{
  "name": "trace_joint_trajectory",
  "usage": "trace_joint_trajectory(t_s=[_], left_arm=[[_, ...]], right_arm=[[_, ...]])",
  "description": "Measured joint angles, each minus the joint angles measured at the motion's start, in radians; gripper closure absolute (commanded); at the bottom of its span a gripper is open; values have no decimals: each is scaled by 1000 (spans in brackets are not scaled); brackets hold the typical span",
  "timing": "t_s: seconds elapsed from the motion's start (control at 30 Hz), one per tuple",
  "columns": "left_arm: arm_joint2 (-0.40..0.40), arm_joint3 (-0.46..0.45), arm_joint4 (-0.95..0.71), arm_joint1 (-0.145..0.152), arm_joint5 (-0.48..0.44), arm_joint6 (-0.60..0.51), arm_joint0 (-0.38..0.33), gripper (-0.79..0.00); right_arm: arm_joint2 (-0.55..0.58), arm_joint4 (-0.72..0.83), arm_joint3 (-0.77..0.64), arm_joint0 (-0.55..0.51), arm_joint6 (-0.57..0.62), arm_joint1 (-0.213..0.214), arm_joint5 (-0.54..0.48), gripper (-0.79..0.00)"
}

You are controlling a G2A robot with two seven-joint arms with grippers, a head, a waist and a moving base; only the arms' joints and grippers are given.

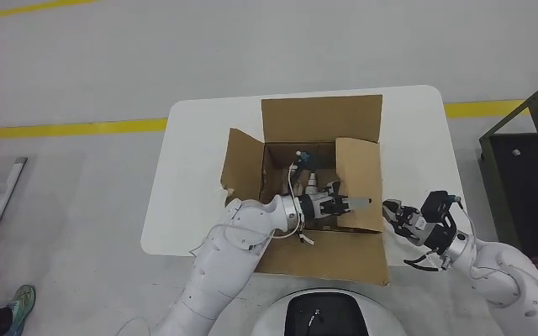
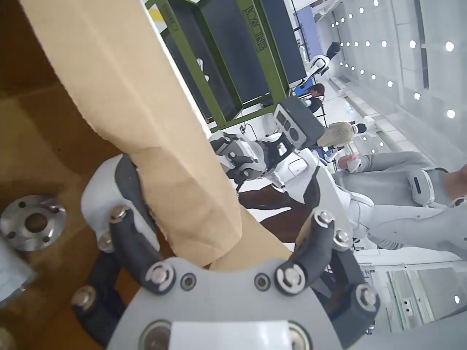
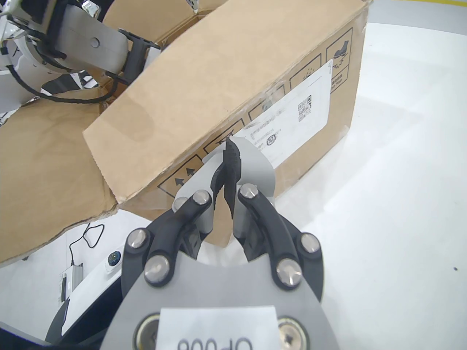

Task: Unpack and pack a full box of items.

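**Left tool astride the box flap, right tool closed beside the box**

The cardboard box stands open in the middle of the white desk. Its near flap reaches past the desk's near edge.

The left tool reaches in over that near side. Its fingers are spread wide on either side of the box's right flap, one finger inside and pressed against the cardboard, the other outside. I cannot tell whether the outer one touches the flap.

The right tool sits over the desk toward its near right corner, just beside the box's outer right wall. Its pads are pressed together with nothing between them, and the tip is close to a white shipping label stuck on that wall.

The left wrist view adds what lies farther in: a steel flange flat on the box floor. From above, the far flap stands open toward the desk's far edge.
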Motion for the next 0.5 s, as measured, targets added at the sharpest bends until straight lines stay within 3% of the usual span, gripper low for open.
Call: trace_joint_trajectory(t_s=[0.1, 0.2, 0.5], left_arm=[[-4, -41, -13, 1, 0, -10, 2, -785], [1, -75, -23, 0, -1, -24, -8, -785], [108, -115, 5, -26, -16, -114, -110, -785]], right_arm=[[24, 56, -2, -8, -7, 0, 14, -37], [66, 144, -9, -22, 9, 3, 22, -191], [187, 627, -41, -70, 183, 16, 44, -317]])
